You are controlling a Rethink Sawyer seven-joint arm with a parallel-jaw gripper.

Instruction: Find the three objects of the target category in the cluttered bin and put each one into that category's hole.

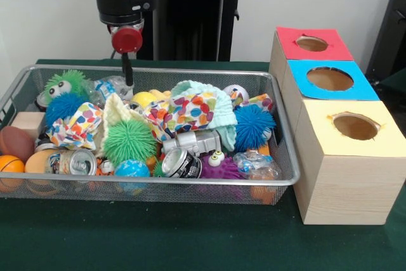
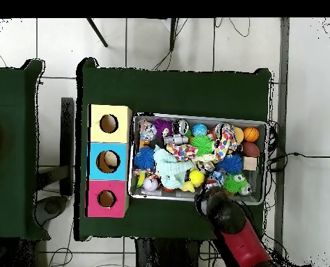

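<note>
The bin [image 1: 190,72] is a shallow silver wire mesh basket full of clutter; it also shows in the overhead view [image 2: 200,116]. In it lie a green spiky ball [image 1: 129,141], two blue spiky balls [image 1: 254,125] [image 1: 63,107], a green fuzzy toy with eyes [image 1: 63,84], crushed cans [image 1: 181,163] [image 1: 75,162], a silver can [image 1: 198,139] and spotted cloths [image 1: 184,111]. My gripper [image 1: 129,79] hangs over the bin's far left part, just above the clutter, holding nothing that I can see. In the overhead view the gripper [image 2: 204,203] is at the bin's bottom edge.
Three wooden boxes with round holes stand beside the bin: red top [image 1: 312,44], blue top [image 1: 330,79], yellow top [image 1: 355,126]. An orange ball [image 1: 9,166], a brown football [image 1: 16,143] and a wooden block [image 1: 28,122] lie at the bin's left end.
</note>
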